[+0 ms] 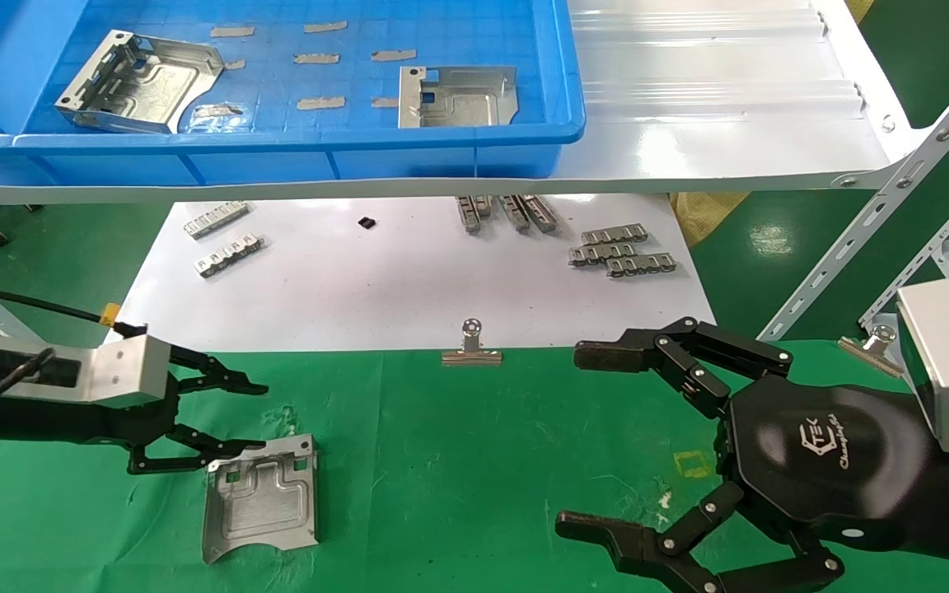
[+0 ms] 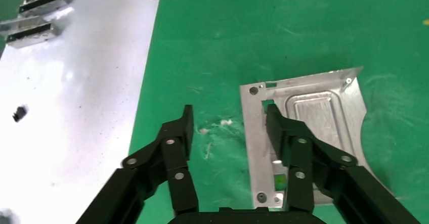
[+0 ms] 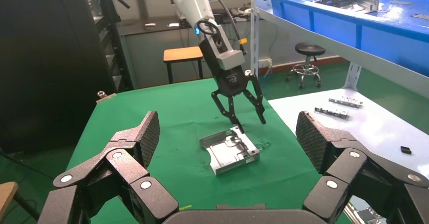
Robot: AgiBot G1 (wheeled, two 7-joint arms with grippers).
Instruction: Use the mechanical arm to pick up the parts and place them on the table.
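One silver part (image 1: pixel 260 498) lies flat on the green table (image 1: pixel 458 461) at the front left. My left gripper (image 1: pixel 254 417) is open just above the part's far edge: one finger hangs over the plate and the other over bare cloth. The left wrist view shows the same part (image 2: pixel 324 113) under one side of that gripper (image 2: pixel 228 114). My right gripper (image 1: pixel 590 441) is open and empty over the cloth at the right. Its wrist view (image 3: pixel 227 133) shows the part (image 3: pixel 230 150) and the left gripper (image 3: pixel 252 125) farther off. Two more parts (image 1: pixel 141 78) (image 1: pixel 458 97) lie in the blue bin.
The blue bin (image 1: pixel 277 144) stands on a white shelf (image 1: pixel 730 123) at the back. Below it, a white board (image 1: pixel 376 288) holds small grey comb-like strips (image 1: pixel 623 249). A binder clip (image 1: pixel 471 346) clamps the cloth's far edge.
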